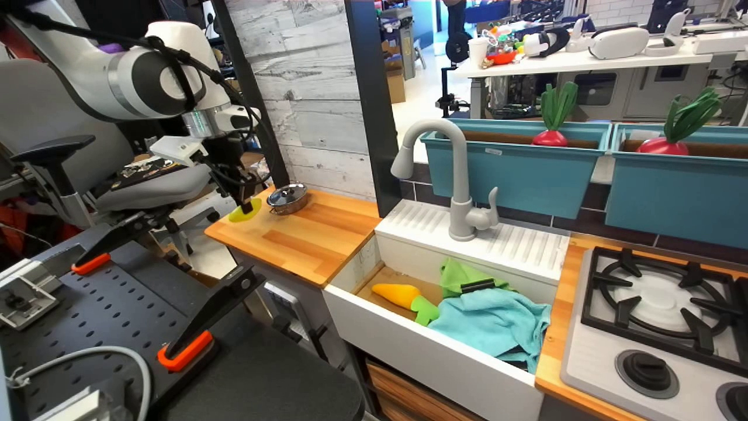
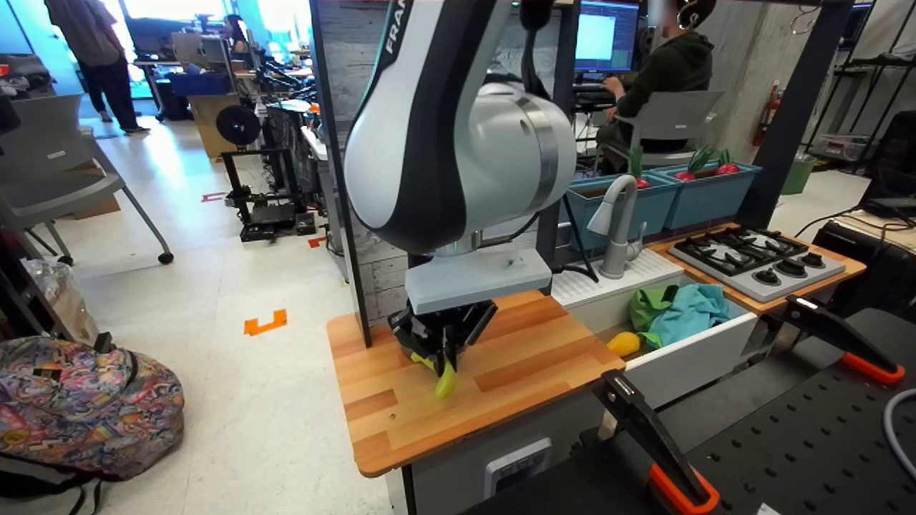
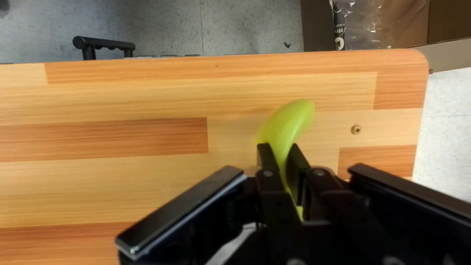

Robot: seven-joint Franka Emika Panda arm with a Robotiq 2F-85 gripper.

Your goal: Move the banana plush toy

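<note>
Banana plush toy point(image 3: 289, 123) pinched in gripper point(image 3: 281, 156) over wooden counter point(image 3: 103, 184); grasp looks done, set-down left to do, destination unclear

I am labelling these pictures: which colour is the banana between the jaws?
The banana is yellow-green, seen best in the wrist view.

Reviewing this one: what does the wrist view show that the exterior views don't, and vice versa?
Wrist view only: a close look down at the fingertips on either side of the banana plush toy, and printed lettering past the edge of the wooden countertop.
Exterior views only: the sink, gray faucet, stovetop and blue cloth.
Shared: the toy held in the gripper, and the countertop.
</note>
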